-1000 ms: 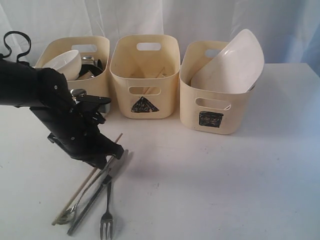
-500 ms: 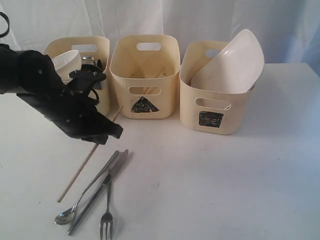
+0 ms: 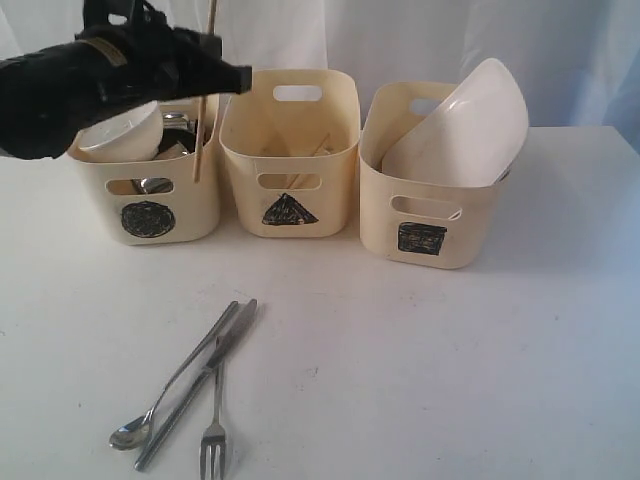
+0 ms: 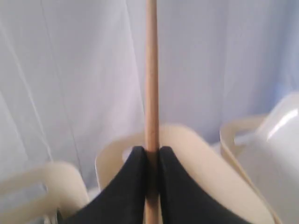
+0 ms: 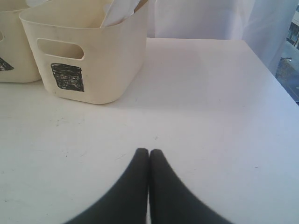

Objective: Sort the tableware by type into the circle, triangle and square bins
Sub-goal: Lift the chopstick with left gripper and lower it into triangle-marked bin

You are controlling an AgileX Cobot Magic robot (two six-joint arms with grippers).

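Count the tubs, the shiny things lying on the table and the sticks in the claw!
Tubs: 3 (circle tub, triangle tub, square tub)
Shiny things on the table: 3 (spoon, knife, fork)
Chopstick in the left claw: 1
Total: 7

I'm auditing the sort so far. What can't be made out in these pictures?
- Triangle bin contents: exterior view, behind its wall.
- Circle bin contents: exterior view, partly behind the left arm.
- Chopstick top: cropped in exterior and left wrist views.
- Under the white plate: exterior view, square bin wall.
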